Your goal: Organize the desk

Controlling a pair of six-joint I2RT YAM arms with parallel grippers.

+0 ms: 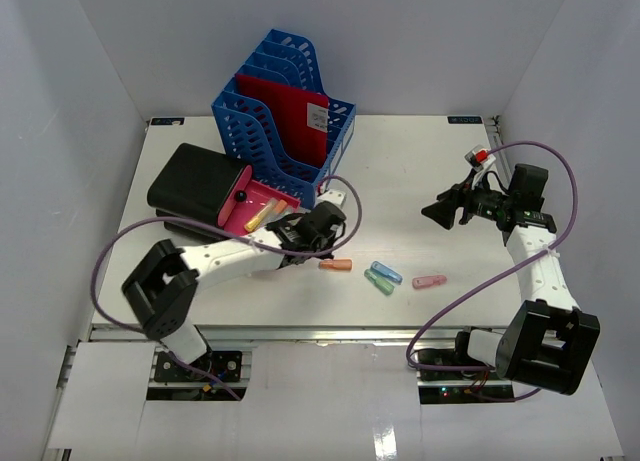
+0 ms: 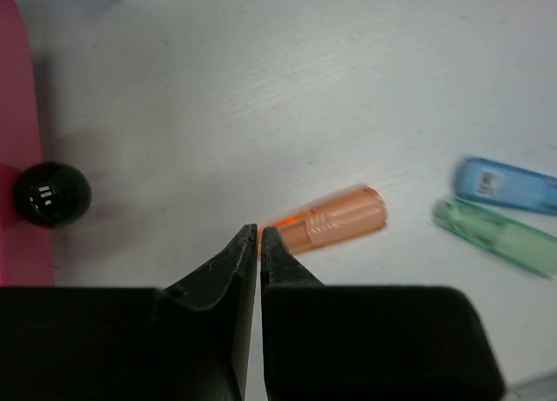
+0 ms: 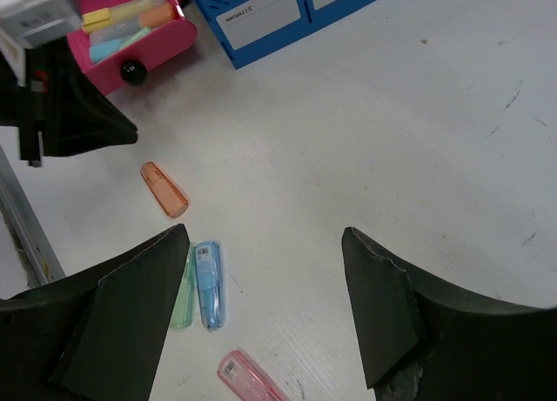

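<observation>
Worktop (image 1: 420,171): large, flat, white, rectangular, with a metal rail on its near edge. It lies under the blue rack (image 1: 262,131) and everything else.

Count:
- 1 blue rack, with 1 red folder (image 1: 290,111) inside.
- 1 pink tray (image 1: 250,203), touching the rack's near-left side.
- 4 loose pens nearer than the rack: orange highlighter (image 1: 335,265), blue highlighter (image 1: 386,273), green highlighter (image 1: 379,283), pink highlighter (image 1: 429,281).

Left claw (image 2: 259,232): jaws closed to a sliver, nothing between them. Tips are well above the worktop, clear of the orange highlighter; no contact.

Right claw (image 3: 263,236): jaws wide apart, empty, well right of the rack.

orange marker (image 2: 339,222) blurred, end behind left pincer (image 2: 259,237)
</observation>
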